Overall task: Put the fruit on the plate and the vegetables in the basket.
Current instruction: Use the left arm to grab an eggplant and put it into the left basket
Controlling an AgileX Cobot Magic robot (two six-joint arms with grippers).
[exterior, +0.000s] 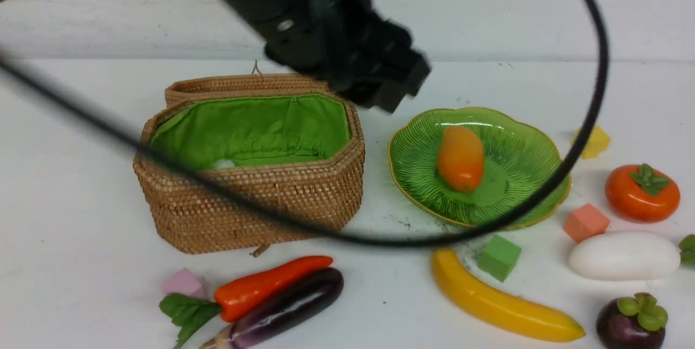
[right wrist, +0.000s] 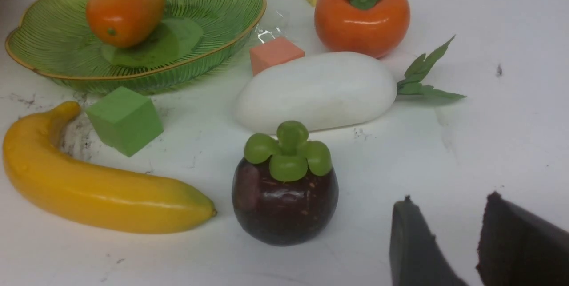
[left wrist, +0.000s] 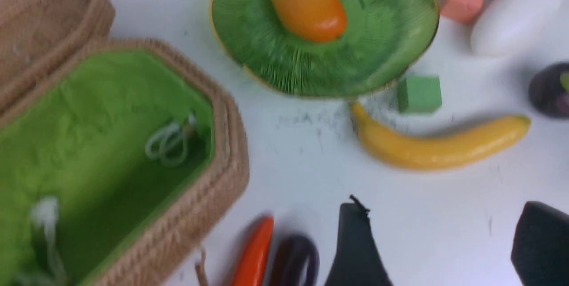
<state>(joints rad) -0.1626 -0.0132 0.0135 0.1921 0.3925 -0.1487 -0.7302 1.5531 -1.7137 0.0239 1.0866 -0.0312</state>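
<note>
Left pincer (left wrist: 442, 208) and right pincer (right wrist: 450, 199) gape empty (jaws apart), glossy oval mango (exterior: 460, 158) on ribbed plate (exterior: 521, 140).

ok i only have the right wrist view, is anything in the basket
observer: no vegetables in the basket, only its green lining and some white cords show inside.
operator: where are the pepper and eggplant then
observer: the pepper and eggplant lie side by side on the table, just in front of the basket.
operator: and the left gripper
observer: the left gripper is open and holds nothing, above bare table between the eggplant and the banana.
</note>
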